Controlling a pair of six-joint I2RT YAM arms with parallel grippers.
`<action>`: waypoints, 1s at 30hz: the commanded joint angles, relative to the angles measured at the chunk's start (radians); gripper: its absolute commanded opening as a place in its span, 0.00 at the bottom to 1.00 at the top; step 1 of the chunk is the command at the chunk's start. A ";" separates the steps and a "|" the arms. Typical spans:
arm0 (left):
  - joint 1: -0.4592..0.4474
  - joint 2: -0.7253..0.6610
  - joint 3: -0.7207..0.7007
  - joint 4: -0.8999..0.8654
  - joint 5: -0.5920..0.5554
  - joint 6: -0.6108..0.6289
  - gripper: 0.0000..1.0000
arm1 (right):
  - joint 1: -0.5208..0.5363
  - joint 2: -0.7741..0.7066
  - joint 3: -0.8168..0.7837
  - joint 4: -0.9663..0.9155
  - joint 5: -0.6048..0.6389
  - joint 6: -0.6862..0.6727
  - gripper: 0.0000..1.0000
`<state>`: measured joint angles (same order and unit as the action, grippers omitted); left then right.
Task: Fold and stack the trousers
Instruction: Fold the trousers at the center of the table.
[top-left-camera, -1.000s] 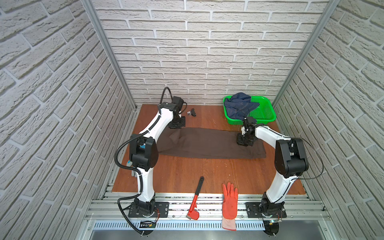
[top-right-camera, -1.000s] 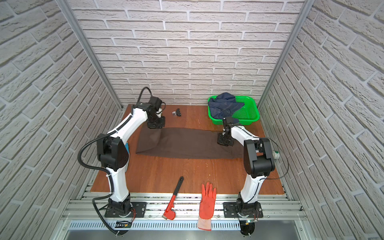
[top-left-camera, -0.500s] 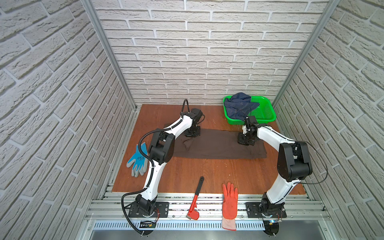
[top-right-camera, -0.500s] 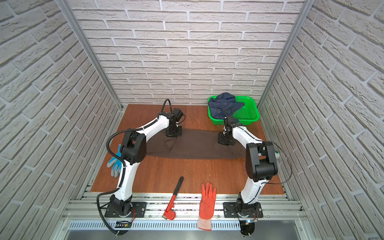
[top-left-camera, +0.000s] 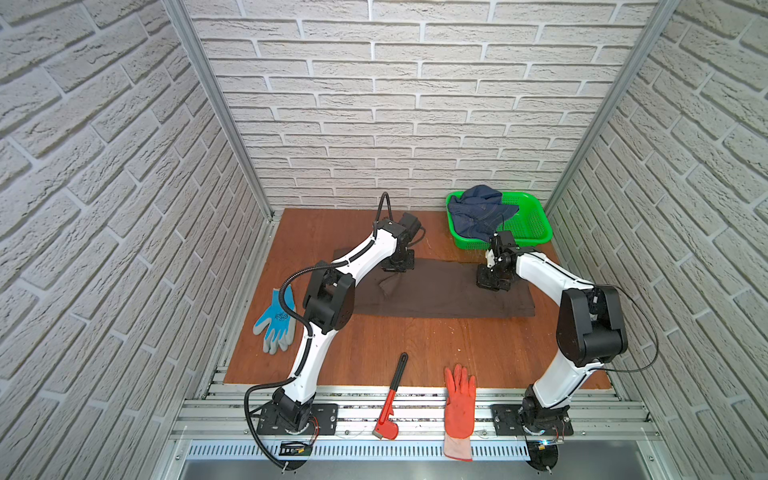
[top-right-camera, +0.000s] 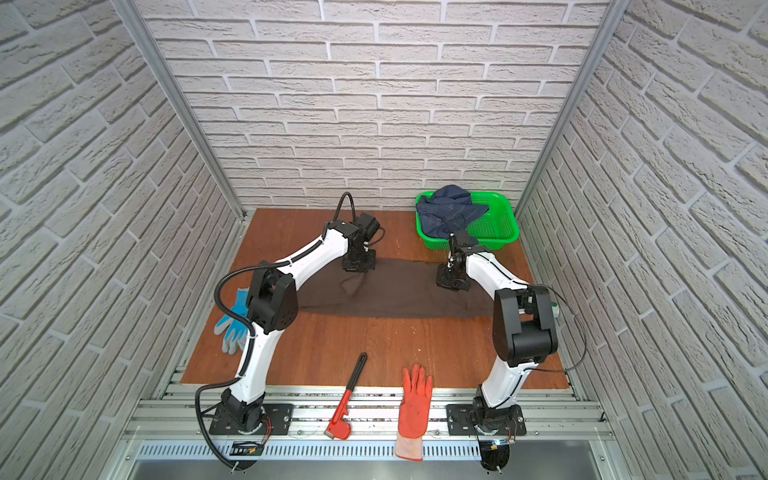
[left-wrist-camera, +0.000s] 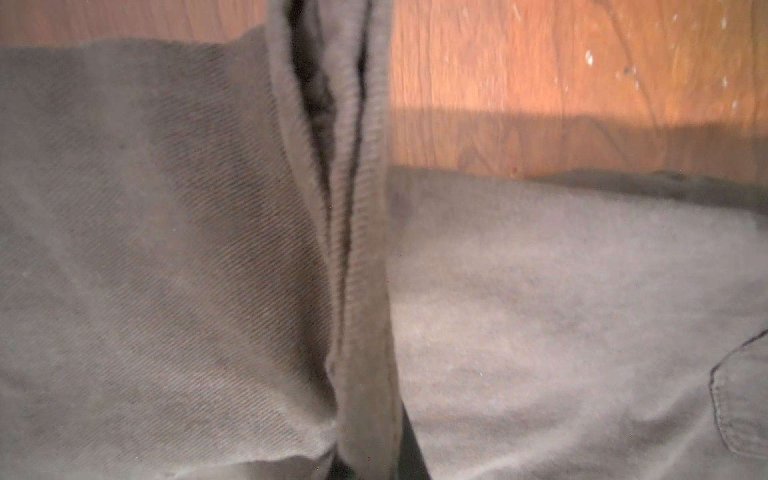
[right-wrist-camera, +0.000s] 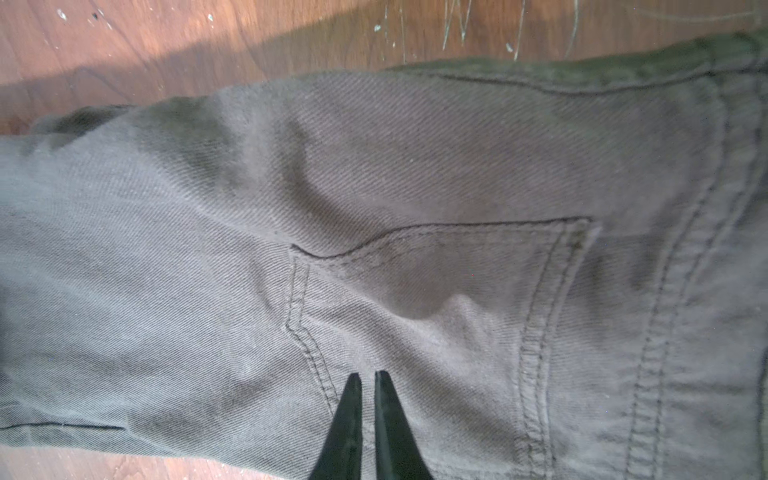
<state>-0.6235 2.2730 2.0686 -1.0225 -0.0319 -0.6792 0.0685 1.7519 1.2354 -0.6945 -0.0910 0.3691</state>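
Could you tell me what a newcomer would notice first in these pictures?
The dark brown trousers spread across the table stand out, the left gripper pinching a lifted hem and the right gripper slightly open by the back pocket. Next come the green basket of blue clothes in the far right corner and the orange glove at the near edge.

Trousers lie across the table; basket behind them at right, clothes in it; left glove lies just inside the side edge; wrench and front glove lie before them
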 joint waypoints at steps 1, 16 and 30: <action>-0.020 0.037 0.034 -0.009 0.041 -0.032 0.00 | 0.001 -0.039 0.009 -0.013 0.010 -0.006 0.11; -0.030 -0.171 0.048 0.061 0.118 0.030 0.70 | 0.021 -0.069 0.028 -0.026 -0.002 0.011 0.11; 0.485 -0.365 -0.444 0.093 0.347 0.361 0.93 | 0.048 -0.056 0.031 -0.022 0.031 0.013 0.14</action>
<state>-0.1619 1.8580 1.6814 -0.9062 0.1978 -0.4423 0.1143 1.7164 1.2602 -0.7197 -0.0799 0.3782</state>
